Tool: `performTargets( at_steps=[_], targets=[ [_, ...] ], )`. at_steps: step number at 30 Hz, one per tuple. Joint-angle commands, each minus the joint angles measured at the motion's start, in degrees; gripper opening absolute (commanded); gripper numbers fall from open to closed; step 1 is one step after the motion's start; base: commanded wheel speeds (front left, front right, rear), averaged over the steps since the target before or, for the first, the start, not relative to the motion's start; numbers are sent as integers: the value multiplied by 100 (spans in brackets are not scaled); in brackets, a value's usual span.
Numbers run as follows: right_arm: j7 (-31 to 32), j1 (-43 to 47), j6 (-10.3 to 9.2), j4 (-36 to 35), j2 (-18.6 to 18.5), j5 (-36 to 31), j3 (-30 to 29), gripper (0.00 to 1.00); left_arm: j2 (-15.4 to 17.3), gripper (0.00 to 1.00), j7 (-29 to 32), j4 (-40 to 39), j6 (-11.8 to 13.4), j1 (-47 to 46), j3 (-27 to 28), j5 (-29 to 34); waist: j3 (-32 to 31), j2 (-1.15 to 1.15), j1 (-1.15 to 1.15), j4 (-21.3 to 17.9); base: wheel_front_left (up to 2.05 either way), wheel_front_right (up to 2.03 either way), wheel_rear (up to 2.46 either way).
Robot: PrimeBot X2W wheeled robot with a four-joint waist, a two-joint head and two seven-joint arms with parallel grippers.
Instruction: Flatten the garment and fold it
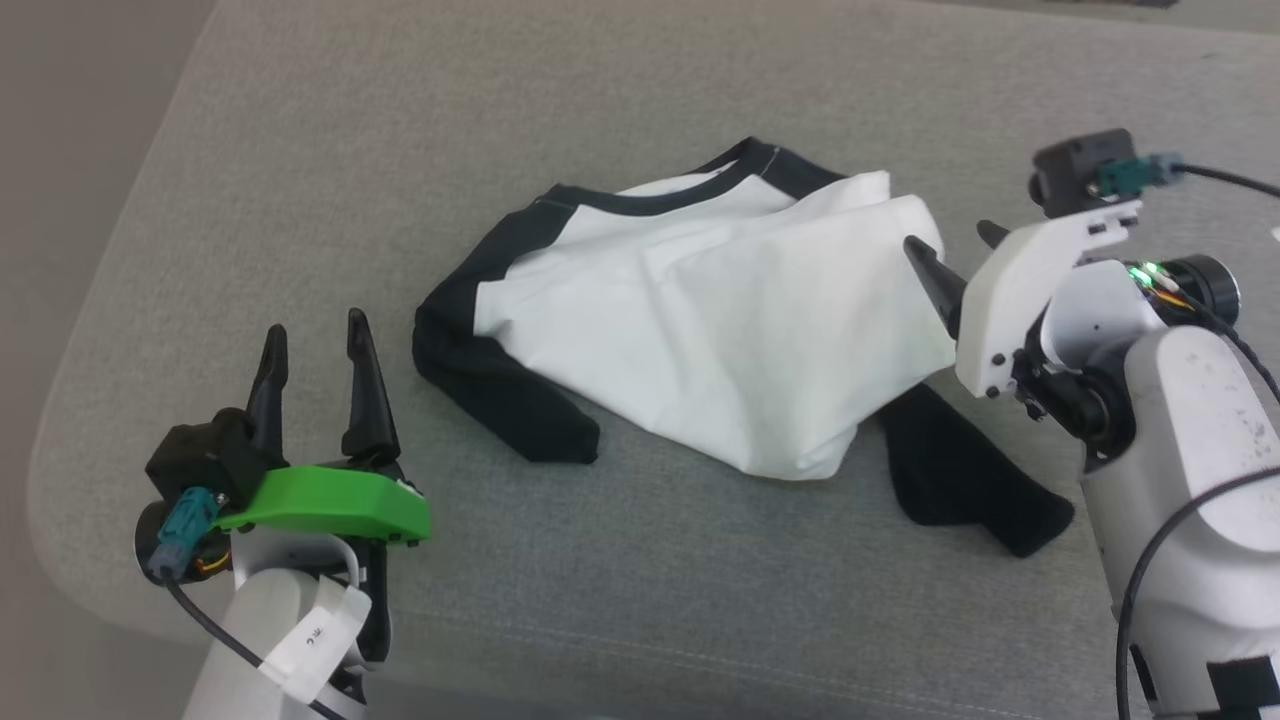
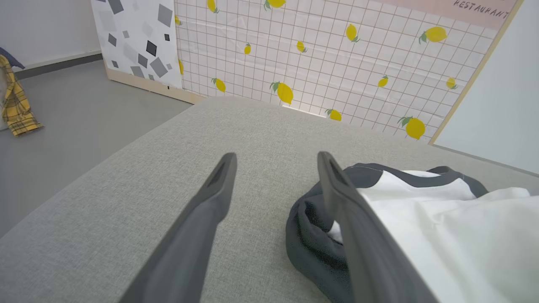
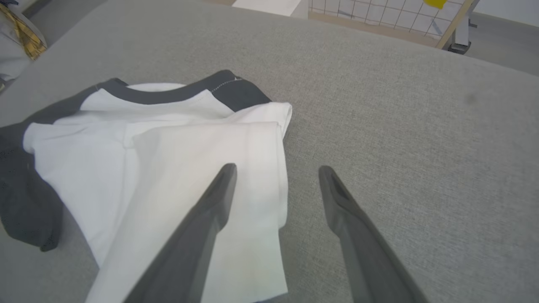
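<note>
The garment point(image 1: 700, 320) lies crumpled in a loose heap on the grey cushion point(image 1: 640, 590), white panels on top, black sleeves spilling out at its left and lower right, black neck trim at the back. My left gripper point(image 1: 315, 335) stands open to the left of it, fingers apart with nothing between them; in the left wrist view the garment point(image 2: 442, 235) sits just right of my left gripper point(image 2: 276, 156). My right gripper point(image 1: 950, 240) hovers open over the garment's right edge; in the right wrist view the white cloth point(image 3: 168, 168) lies under the left finger point(image 3: 202, 227).
The grey cushion's rounded edge point(image 1: 60, 420) drops to the floor on the left. Behind the cushion stands a lemon-patterned tiled panel point(image 2: 337, 54). A yellow plaid cloth point(image 2: 14, 101) hangs at the far left over the grey floor.
</note>
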Motion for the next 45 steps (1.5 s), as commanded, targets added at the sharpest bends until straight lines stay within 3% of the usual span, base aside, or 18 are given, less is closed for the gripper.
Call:
performTargets(
  at_steps=[1,6,7,9,16,22,29,33,37,38,39,45],
  targets=[
    [76,-135,-9,175,-14,-51,51,100,-40,100,-41,32,-21,-69,-11,38,271,0,0,257,0,0,0],
    [163,-381,-9,584,-39,29,284,100,-117,100,-49,125,-107,-142,19,74,344,0,0,326,0,0,0],
    [159,-414,-9,640,-39,63,304,44,-127,100,-50,146,-127,-150,27,89,350,0,0,325,0,0,0],
    [92,-466,-9,688,-48,103,366,0,-155,100,-50,173,-162,-170,43,116,348,0,0,313,0,0,0],
    [-276,-460,-9,495,-128,295,564,0,-224,100,-51,260,-251,-191,98,223,128,0,0,162,0,0,0],
    [-343,-109,-9,-544,-169,568,1033,0,-197,100,-52,301,-280,-87,210,246,-202,0,0,25,0,0,0],
    [894,967,-9,-1820,-337,1779,2665,0,-131,100,-32,267,-284,26,264,218,-409,0,0,103,0,0,0],
    [1469,1586,-9,-1935,-586,2230,3408,0,-138,100,19,256,-257,100,266,168,-446,0,0,202,0,0,0],
    [1656,1935,-9,-1861,-648,2552,3731,0,-137,100,77,282,-253,180,267,105,-483,0,0,250,0,0,0],
    [1579,1958,-9,-1882,-615,2617,3699,47,-133,100,82,289,-253,194,263,99,-505,0,0,257,0,0,0],
    [1478,1941,-9,-1921,-589,2632,3650,100,-129,100,91,293,-248,207,265,92,-515,0,0,256,0,0,0],
    [452,1641,-9,-2049,-284,2345,2414,100,-117,100,126,292,-230,230,244,62,-593,0,0,244,0,0,0]
  ],
)
